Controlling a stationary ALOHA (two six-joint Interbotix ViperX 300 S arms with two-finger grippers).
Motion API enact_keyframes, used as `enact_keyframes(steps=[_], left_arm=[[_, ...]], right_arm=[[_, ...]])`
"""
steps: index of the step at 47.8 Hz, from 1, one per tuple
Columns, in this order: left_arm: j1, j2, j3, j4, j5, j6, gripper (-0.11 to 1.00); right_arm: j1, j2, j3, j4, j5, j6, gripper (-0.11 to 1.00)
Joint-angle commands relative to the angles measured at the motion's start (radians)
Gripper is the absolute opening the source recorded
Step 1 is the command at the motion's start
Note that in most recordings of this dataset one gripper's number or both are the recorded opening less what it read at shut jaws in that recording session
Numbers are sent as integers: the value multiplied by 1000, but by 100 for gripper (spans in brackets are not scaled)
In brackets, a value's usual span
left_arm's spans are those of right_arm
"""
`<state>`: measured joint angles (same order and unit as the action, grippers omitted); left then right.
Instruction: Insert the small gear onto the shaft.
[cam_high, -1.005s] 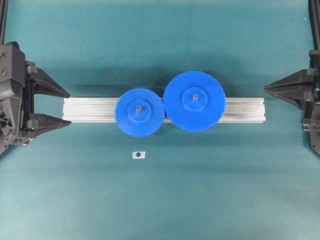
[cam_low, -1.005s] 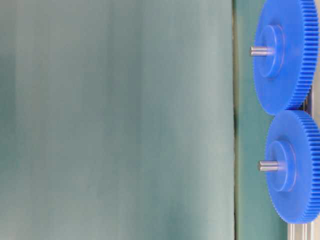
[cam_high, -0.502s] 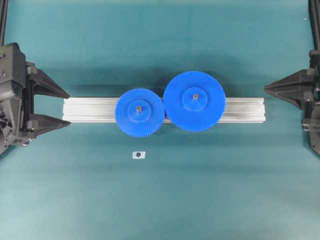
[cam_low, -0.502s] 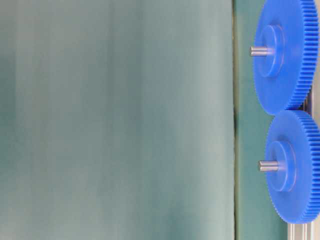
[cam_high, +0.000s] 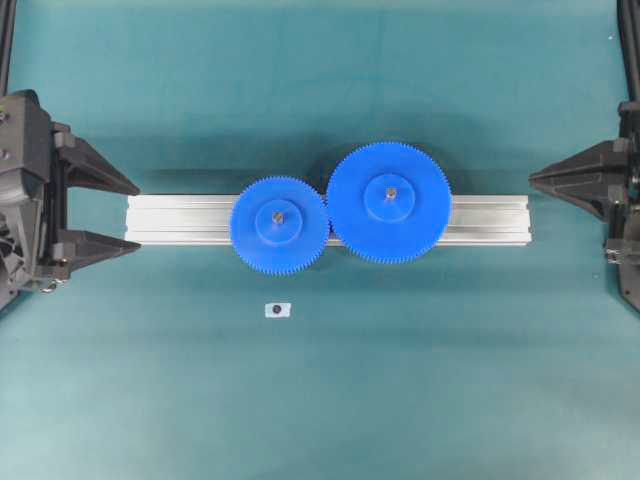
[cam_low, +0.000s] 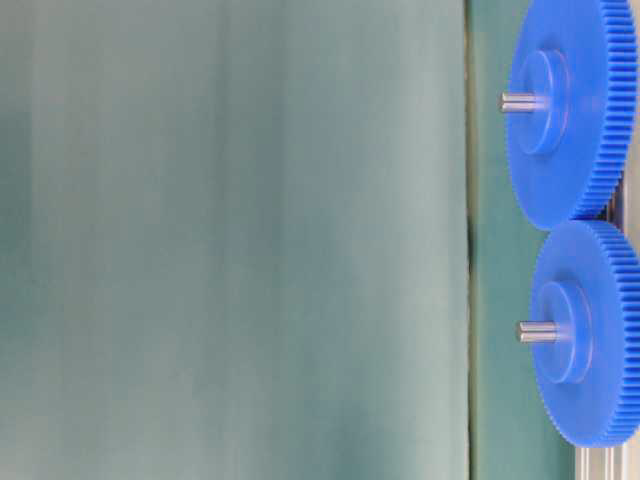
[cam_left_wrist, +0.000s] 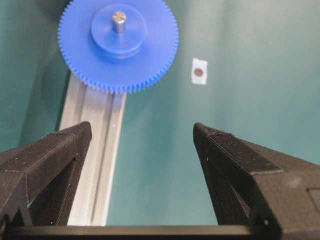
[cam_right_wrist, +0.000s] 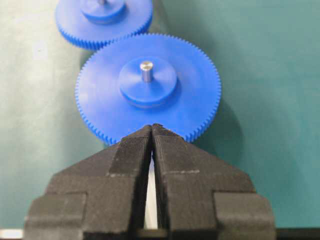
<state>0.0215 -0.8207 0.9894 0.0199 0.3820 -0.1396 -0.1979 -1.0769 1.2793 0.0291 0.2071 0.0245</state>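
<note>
The left gripper (cam_high: 138, 217) hangs at the rail's (cam_high: 180, 220) left end with its jaws spread wide and nothing between them. Straight ahead of its fingertips, well apart, the small gear (cam_high: 279, 224) sits flat on the rail with the shaft (cam_left_wrist: 118, 20) poking up through its hub. Its teeth meet the larger gear (cam_high: 389, 202) beyond it. Past that, off the rail's far end, the right gripper (cam_high: 531, 179) has its fingers (cam_right_wrist: 172, 150) pressed together, empty. A small white tag (cam_high: 277, 310) lies on the table (cam_high: 320, 400) beside the small gear.
</note>
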Motion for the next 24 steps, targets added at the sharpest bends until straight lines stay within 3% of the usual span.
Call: enact_keyframes(steps=[1, 24], left_arm=[[-2, 5, -15, 3, -8, 2, 83], [-2, 8, -14, 3, -25, 2, 83]], right_arm=[[6, 6, -11, 2, -5, 8, 11], [6, 6, -6, 2, -2, 8, 11]])
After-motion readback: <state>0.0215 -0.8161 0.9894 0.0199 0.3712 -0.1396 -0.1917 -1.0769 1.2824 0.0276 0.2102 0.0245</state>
